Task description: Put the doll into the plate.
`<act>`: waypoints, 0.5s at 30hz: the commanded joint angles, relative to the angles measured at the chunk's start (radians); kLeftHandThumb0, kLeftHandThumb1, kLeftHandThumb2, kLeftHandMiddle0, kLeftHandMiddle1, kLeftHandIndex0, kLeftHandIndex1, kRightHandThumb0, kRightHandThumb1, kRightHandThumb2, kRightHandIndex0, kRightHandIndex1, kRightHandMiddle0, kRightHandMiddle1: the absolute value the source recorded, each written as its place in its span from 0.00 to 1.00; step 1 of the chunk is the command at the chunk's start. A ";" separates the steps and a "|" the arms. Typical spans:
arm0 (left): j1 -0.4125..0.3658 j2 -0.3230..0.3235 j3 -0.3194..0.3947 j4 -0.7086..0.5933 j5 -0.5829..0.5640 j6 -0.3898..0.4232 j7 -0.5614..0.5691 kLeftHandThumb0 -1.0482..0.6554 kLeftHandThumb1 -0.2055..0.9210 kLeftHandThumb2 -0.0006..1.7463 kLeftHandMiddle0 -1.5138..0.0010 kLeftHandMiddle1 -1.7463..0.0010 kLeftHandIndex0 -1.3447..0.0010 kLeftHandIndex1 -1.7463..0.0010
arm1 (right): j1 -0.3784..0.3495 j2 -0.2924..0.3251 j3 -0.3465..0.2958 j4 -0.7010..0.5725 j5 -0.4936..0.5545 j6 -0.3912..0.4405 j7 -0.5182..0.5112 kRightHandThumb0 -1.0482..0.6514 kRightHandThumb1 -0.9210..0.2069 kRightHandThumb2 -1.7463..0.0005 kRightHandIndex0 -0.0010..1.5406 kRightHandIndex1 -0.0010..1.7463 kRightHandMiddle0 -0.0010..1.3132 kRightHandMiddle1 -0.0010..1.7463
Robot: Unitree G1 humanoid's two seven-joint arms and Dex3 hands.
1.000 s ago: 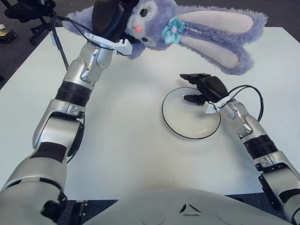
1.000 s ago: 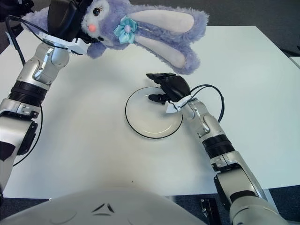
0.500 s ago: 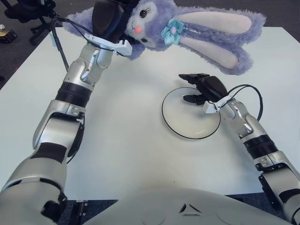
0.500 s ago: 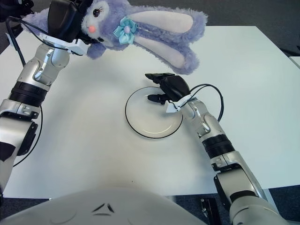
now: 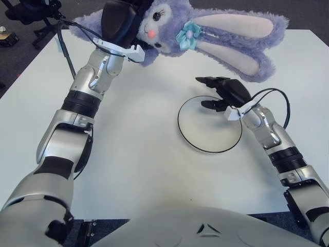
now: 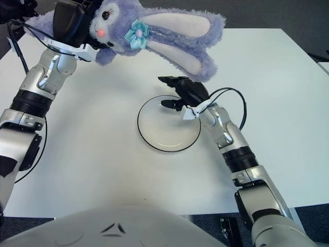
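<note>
My left hand (image 5: pixel 122 23) is raised over the far left of the table, shut on a purple plush bunny doll (image 5: pixel 205 31) with a pink nose and a blue bow. The doll hangs in the air, its long ears stretching right, above and behind the plate. The white plate (image 5: pixel 205 131) with a dark rim lies on the table right of centre and holds nothing. My right hand (image 5: pixel 218 91) hovers over the plate's far right rim, fingers spread, holding nothing, just under the doll's ears.
The white table (image 5: pixel 144 154) fills the view. A black cable (image 5: pixel 272 100) loops from my right wrist over the table beside the plate. Black chair legs (image 5: pixel 31 13) stand on the dark floor beyond the far left corner.
My right hand has lifted a little and shifted toward the far rim of the plate. The doll and my left hand have barely moved.
</note>
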 commanded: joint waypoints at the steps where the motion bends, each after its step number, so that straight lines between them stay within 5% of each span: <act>1: -0.017 -0.006 -0.006 0.016 0.011 -0.006 0.026 0.69 0.56 0.54 0.44 0.00 0.51 0.00 | -0.010 0.013 -0.055 -0.095 0.137 0.125 0.132 0.25 0.00 0.59 0.35 0.00 0.30 0.01; 7: -0.021 -0.011 -0.011 0.032 0.021 -0.011 0.038 0.69 0.57 0.54 0.44 0.00 0.51 0.00 | -0.012 0.047 -0.095 -0.168 0.236 0.249 0.193 0.25 0.00 0.58 0.33 0.00 0.29 0.00; 15: -0.024 -0.012 -0.013 0.040 0.025 -0.017 0.042 0.69 0.57 0.54 0.44 0.00 0.51 0.00 | -0.037 0.024 -0.121 -0.195 0.224 0.287 0.183 0.25 0.00 0.59 0.32 0.00 0.29 0.00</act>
